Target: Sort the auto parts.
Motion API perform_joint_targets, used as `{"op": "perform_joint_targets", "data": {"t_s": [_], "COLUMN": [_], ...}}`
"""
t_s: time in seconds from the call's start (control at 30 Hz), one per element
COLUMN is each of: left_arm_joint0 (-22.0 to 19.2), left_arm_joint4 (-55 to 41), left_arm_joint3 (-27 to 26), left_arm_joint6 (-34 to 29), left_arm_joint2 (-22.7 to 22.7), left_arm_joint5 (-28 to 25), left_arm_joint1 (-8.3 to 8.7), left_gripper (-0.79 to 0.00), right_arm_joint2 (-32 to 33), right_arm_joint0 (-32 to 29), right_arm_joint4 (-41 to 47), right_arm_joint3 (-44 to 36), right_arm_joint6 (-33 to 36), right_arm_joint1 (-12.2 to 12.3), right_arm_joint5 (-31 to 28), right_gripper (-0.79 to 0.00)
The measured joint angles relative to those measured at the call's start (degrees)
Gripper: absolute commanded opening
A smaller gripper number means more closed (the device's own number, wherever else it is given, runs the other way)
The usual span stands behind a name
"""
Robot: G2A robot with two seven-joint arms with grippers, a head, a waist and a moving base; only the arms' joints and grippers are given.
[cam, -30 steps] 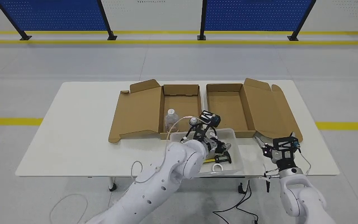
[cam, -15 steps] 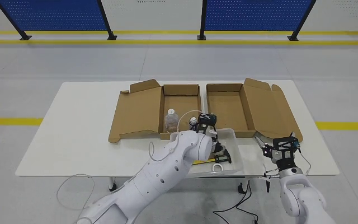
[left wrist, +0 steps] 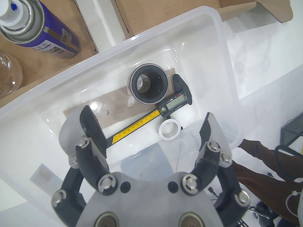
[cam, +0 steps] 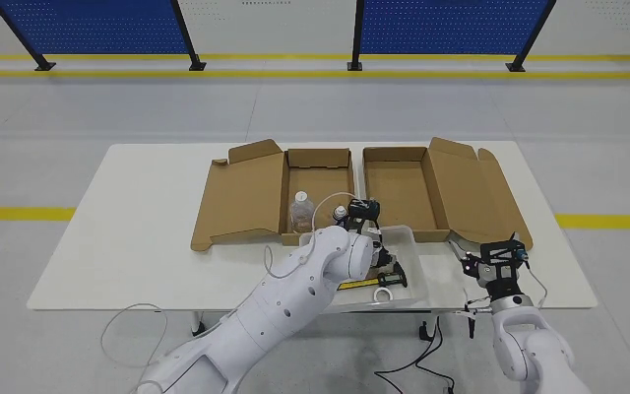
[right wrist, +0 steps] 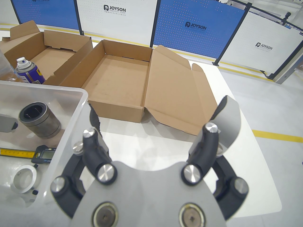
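A clear plastic bin [left wrist: 222, 38] holds a metal cylindrical bearing [left wrist: 148, 86], a digital caliper [left wrist: 165, 109] with a yellow scale, and a small silver ring [left wrist: 169, 131]. My left gripper [left wrist: 148, 119] hangs open just above the bin's inside, with the caliper and ring between its fingers' line and nothing held. In the top view it is over the bin [cam: 404, 233] at the table's front. My right gripper [right wrist: 158, 106] stands open over bare table, to the right of the bin [right wrist: 80, 95], also holding nothing.
Two open cardboard boxes lie behind the bin: the left box [cam: 320, 187] holds a blue spray can [left wrist: 35, 29] and a clear bottle [cam: 302, 210]; the right box [right wrist: 118, 79] has nothing in it. The table's front edge is close to the bin.
My left arm's forearm has swung in over the bin's left side while its gripper stayed above the bin. The right arm has kept still.
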Motion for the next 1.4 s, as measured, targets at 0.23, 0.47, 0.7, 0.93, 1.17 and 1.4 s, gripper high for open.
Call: {"op": "perform_joint_targets", "data": {"t_s": [0.23,0.47,0.7,0.93,1.17,1.4], "left_arm_joint0": [-0.4,-1.9,-3.3,-5.0,-6.6,-7.9], "left_arm_joint4": [-2.2,-3.4,-4.2,-5.5,-7.1,-8.4], "left_arm_joint3": [0.8,3.0,6.0,9.6,13.4,17.2], "left_arm_joint6": [2.1,-0.4,-0.8,0.2,1.5,2.5], "left_arm_joint2": [-3.1,-3.2,-1.5,-0.6,0.1,0.6], "left_arm_joint5": [5.4,9.8,11.6,12.3,12.3,11.9], "left_arm_joint1": [-0.47,-1.3,-2.49,-3.79,-5.1,-6.25], "left_gripper": [0.0,-0.095,-0.2,-0.24,-0.357,-0.372], "right_arm_joint2": [0.0,0.0,0.0,0.0,0.0,0.0], "right_arm_joint0": [0.0,0.0,0.0,0.0,0.0,0.0], "right_arm_joint4": [0.0,0.0,0.0,0.0,0.0,0.0], "right_arm_joint3": [0.0,0.0,0.0,0.0,0.0,0.0], "right_arm_joint6": [0.0,0.0,0.0,0.0,0.0,0.0], "right_arm_joint1": [0.0,0.0,0.0,0.0,0.0,0.0], "right_arm_joint5": [0.0,0.0,0.0,0.0,0.0,0.0], "right_gripper": [0.0,0.0,0.0,0.0,0.0,0.0]}}
